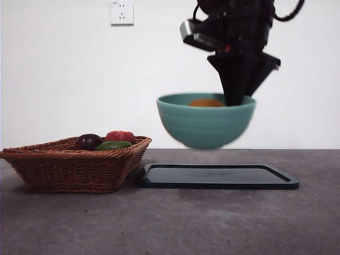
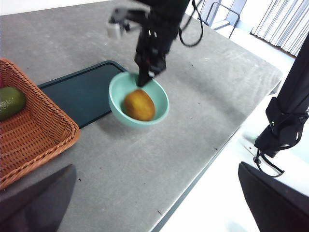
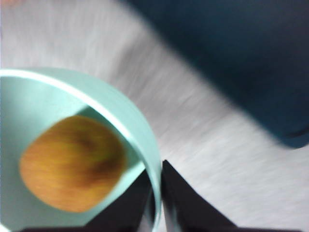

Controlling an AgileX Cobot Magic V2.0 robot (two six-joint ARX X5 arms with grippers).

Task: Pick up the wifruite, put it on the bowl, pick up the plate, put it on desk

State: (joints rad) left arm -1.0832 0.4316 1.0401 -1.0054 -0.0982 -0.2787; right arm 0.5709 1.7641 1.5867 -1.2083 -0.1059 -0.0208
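Holding the bowl [image 1: 206, 123] by its rim, our right gripper [image 1: 234, 100] has it up in the air above the dark tray [image 1: 219, 177], clear of the desk [image 1: 212, 223]. In the front view the bowl hangs with a gap beneath its base, and its outline is a little blurred. Our right jaws are pinched together on the bowl's wall, one inside and one outside (the right wrist view shows the thin teal rim running down between the two black jaws).

We see the wifruite [image 2: 139, 105] lying inside the bowl, on its floor, close to the jaw that reaches in. From the front only its orange top shows above the rim. In the right wrist view it is a blurred orange-brown oval against the pale teal inside.

Our left wrist view looks across the desk from a distance: the bowl sits partly over the tray's corner and partly over bare desk, with the right arm coming down onto its far rim. Our left gripper [image 2: 159, 212] is well apart from the bowl, its two jaws spread wide at the picture's lower corners with nothing between them.

Beside the tray stands a wicker basket [image 1: 79, 170], just next to the tray's edge. In it we see a dark purple fruit [image 1: 88, 141], a red one [image 1: 120, 136] and a green one [image 1: 113, 145]. A white wall socket [image 1: 121, 11] is on the wall behind.
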